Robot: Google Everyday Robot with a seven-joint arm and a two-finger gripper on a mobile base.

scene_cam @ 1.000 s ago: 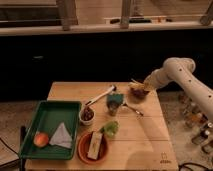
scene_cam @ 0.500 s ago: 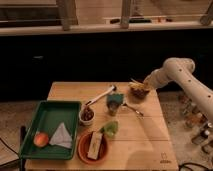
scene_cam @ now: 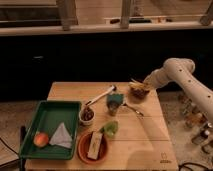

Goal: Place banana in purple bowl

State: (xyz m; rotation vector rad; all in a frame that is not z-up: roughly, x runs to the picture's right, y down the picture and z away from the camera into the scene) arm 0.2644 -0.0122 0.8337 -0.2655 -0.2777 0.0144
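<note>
Gripper (scene_cam: 144,82) at the end of the cream-white robot arm (scene_cam: 186,79), poised right over the small dark purplish-maroon bowl (scene_cam: 138,93) near the far right edge of the light wooden table (scene_cam: 142,145). Reaching in from the right side, forearm sloping down and leftward from a rounded elbow toward the bowl, wrist low above the rim. Fingers together; cannot tell whether clamped on anything.

Small curved pale-yellow banana (scene_cam: 138,86) lying at the top of the purple bowl, just beneath the gripper, long axis roughly left to right with a slight tilt, ends poking past the rim; which end is the stem, impossible to make out. Contact between it and the gripper not clear.

Nearer the middle of the table: teal-green small object (scene_cam: 115,102), white-handled utensil (scene_cam: 100,95) angled toward it, metal spoon-like piece (scene_cam: 133,110) just right. White cup-like bowl with dark contents (scene_cam: 87,115) beside the green rectangular tray (scene_cam: 51,126), holding a red-orange round apple (scene_cam: 41,139) and a folded pale cloth (scene_cam: 62,136). Wide orange dish (scene_cam: 92,147) at the front with a pale bar-shaped item across it, green lump (scene_cam: 110,129) touching its upper right.

Small dark mark printed near the front right corner of the table, not readable.
</note>
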